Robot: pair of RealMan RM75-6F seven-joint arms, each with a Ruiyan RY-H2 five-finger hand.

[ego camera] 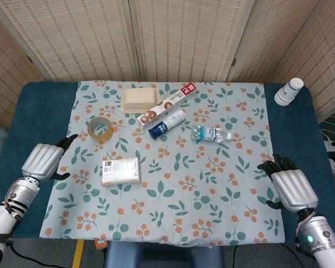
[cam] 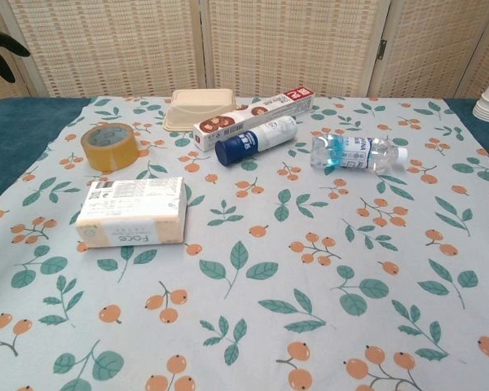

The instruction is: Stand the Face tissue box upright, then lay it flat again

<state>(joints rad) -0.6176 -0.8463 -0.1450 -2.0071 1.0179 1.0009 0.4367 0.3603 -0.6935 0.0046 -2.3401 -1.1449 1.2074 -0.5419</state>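
Face tissue box (ego camera: 120,171) lying flat at left centre of the table (ego camera: 44,100) (label facing the chest view), with left hand (ego camera: 43,162) and right hand (ego camera: 291,187) both empty, fingers apart, at the lower frame edges.

Cloth, paper and plastic on a soft-topped table

The tablecloth (cam: 326,269) is thin printed fabric, matt, lying over a deep blue felt-like table (ego camera: 42,106). On it, the Face tissue box (cam: 132,212) looks wrapped in soft, faintly shiny plastic film. Behind the box, the tape roll (cam: 110,147) is glossy brown plastic tape — the tray (cam: 200,108) beyond it is matt, pulpy fibre. To the box's right, a long carton (cam: 253,114) of printed glossy card, a smooth white plastic bottle (cam: 257,139) with a blue cap, and a clear glossy water bottle (cam: 359,152). Both hands — left hand (ego camera: 43,161), right hand (ego camera: 290,188) — have smooth silvery shells with black fingers.
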